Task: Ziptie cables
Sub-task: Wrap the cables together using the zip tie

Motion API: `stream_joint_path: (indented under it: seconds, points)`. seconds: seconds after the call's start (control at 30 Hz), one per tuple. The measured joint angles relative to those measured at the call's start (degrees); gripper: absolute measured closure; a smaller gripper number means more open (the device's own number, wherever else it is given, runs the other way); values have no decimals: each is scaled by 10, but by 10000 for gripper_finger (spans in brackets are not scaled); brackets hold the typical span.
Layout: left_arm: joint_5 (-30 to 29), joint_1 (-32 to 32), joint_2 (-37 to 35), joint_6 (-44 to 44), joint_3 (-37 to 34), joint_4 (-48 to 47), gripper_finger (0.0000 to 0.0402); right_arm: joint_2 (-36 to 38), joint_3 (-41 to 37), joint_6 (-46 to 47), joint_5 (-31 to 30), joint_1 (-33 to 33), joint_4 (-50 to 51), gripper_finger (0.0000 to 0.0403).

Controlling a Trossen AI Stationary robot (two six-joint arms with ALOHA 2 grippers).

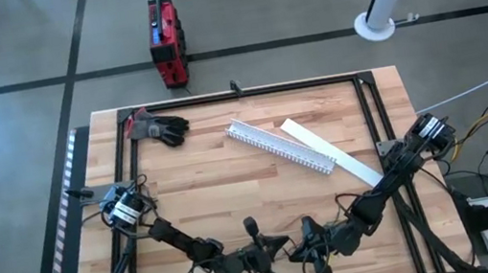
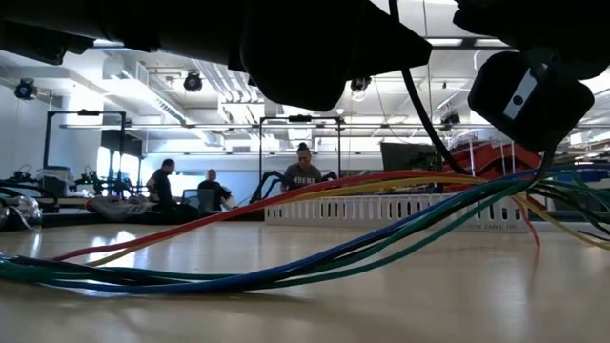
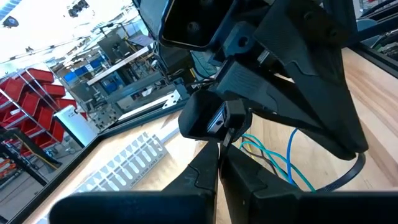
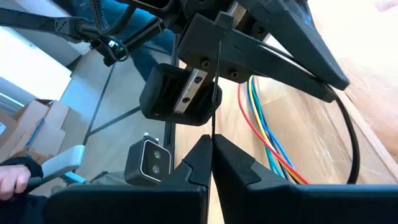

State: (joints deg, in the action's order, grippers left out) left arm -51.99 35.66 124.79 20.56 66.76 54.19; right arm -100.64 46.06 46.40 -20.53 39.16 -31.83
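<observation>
Dark left gripper (image 1: pixel 275 246) and right gripper (image 1: pixel 292 248) meet tip-to-tip, each pinched shut over the cables (image 2: pixel 315 238).

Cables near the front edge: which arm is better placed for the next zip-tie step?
Hard to separate. In the high view the left gripper and right gripper meet over the bundle of thin coloured cables, both with jaws pinched together on a thin dark strand. The left looks marginally nearer the bundle.

Red, yellow, green and blue cables (image 2: pixel 315 250) cross a pale, light-brown wood-grain table (image 1: pixel 221 174) (framed in black). At ten o'clock lies a black-and-red glove (image 1: pixel 157 127); centrally, a white slotted channel (image 1: pixel 279 146); beyond, a red-and-black case (image 1: pixel 166 41) on grey floor.
</observation>
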Motion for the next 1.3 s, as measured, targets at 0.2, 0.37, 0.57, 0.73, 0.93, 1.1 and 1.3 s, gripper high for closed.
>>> stream_joint_path:
  seconds: [0.2, 0.37, 0.57, 0.73, 0.93, 1.1, 1.3]
  points:
    - [0, -7, 0, 19, 0, -4, 401, 0, 0, 1, 6, -10, 0, 403]
    - [-1, -7, 0, 30, 0, -7, 401, 1, 0, 6, 13, -11, -2, 403]
    - [-28, -6, 0, 55, 0, -7, 401, 1, 0, 18, 15, -11, -1, 403]
    - [-29, -4, 0, 55, 0, -7, 401, 1, 0, 21, 15, -14, -2, 403]
    - [-29, 1, 0, 56, 0, -7, 401, 1, 0, 22, 11, -14, -2, 403]
    - [-29, 6, 0, 63, 0, -6, 401, 1, 0, 22, 10, -14, -2, 403]
    - [-29, 7, 0, 75, 0, -7, 401, 2, 0, 22, 10, -14, -11, 403]
